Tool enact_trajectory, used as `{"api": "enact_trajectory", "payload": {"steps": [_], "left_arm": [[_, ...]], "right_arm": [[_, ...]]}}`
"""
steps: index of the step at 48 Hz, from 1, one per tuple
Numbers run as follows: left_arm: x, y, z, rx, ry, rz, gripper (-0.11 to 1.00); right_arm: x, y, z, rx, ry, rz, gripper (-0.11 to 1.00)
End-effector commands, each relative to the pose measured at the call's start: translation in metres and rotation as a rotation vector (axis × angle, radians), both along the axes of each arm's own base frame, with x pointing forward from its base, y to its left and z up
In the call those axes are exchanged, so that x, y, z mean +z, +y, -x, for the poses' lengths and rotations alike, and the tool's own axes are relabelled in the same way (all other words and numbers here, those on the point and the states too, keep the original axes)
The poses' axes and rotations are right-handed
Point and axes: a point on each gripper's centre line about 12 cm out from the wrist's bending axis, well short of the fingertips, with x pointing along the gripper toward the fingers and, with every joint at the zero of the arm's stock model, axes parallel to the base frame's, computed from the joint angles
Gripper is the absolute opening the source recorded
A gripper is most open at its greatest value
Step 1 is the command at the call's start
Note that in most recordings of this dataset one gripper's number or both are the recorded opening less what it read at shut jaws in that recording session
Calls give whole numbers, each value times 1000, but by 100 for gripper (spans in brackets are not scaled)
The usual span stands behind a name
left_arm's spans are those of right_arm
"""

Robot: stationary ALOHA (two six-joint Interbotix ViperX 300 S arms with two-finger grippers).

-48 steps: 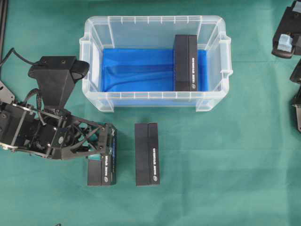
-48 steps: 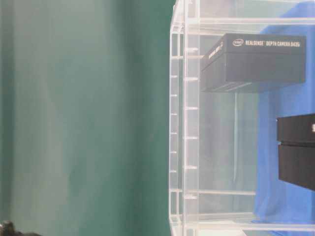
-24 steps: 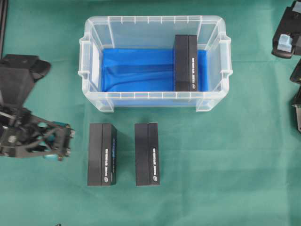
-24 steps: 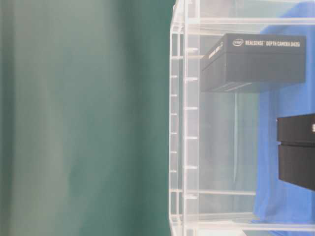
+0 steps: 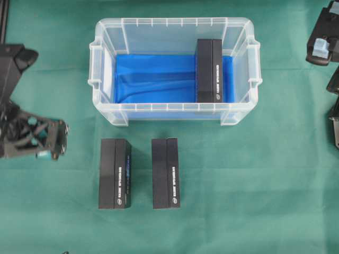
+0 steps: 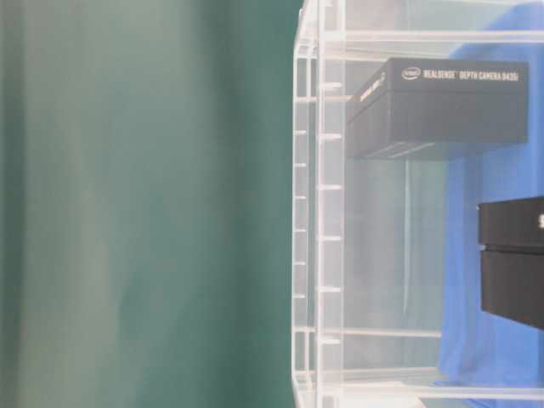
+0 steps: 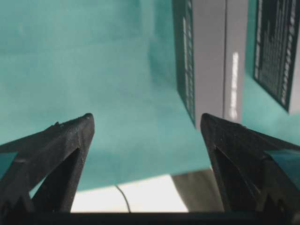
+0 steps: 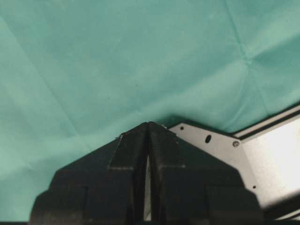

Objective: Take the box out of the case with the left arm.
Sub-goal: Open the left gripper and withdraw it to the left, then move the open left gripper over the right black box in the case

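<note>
The case [image 5: 106, 63] is a clear tub with a blue cloth on its floor. One black box [image 5: 209, 70] lies inside it against the right wall, and in the table-level view this box [image 6: 442, 106] shows through the clear wall of the case [image 6: 319, 212]. My left gripper [image 5: 62, 138] hangs open and empty at the far left, clear of the case and left of the boxes on the table. In the left wrist view the left gripper [image 7: 146, 119] frames green cloth, with black boxes at the right of the picture. My right gripper [image 8: 149, 124] is shut on nothing.
Two more black boxes lie side by side on the green cloth in front of the case, one on the left [image 5: 115, 173] and one on the right [image 5: 166, 173]. The right arm [image 5: 322, 37] is parked at the far right edge. The left wrist view shows the table's front edge [image 7: 140, 197].
My left gripper has drawn back to the left, away from the left table box it hovered over a second ago. Its jaws stayed open. The boxes have not moved.
</note>
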Motion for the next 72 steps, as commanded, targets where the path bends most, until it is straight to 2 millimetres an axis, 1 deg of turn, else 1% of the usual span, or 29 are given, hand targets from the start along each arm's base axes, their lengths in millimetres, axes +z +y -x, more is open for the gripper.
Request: {"api": "enact_trajectory", "payload": {"steps": [1, 6, 10, 17, 23, 27, 33, 42, 49, 58, 72], "left_arm": [[7, 15, 2, 6, -17, -11, 91], [8, 37, 3, -1, -12, -38, 91], [9, 61, 5, 17, -1, -61, 91], [10, 93, 10, 12, 20, -98, 91], [11, 116, 15, 14, 35, -114, 91], [11, 124, 17, 38, 39, -105, 91], [11, 126, 19, 50, 40, -104, 91], [11, 125, 17, 49, 37, -93, 91], [12, 126, 13, 48, 30, -89, 91], [16, 129, -8, 38, 24, -87, 91], [27, 134, -63, 13, 1, -92, 91]], "right_arm": [[3, 0, -2, -1, -12, 3, 0], [3, 0, -2, -3, -13, 3, 0], [4, 0, -2, -3, -14, 3, 0], [4, 0, -2, -3, -16, 3, 0], [4, 0, -2, -4, -14, 2, 0], [4, 0, -2, -7, -15, 2, 0], [4, 0, -2, -21, -16, -1, 0], [3, 0, -1, -32, -15, -3, 0], [4, 0, -2, -31, -18, -3, 0], [3, 0, -2, -31, -18, -3, 0], [3, 0, -2, -31, -19, -3, 0]]}}
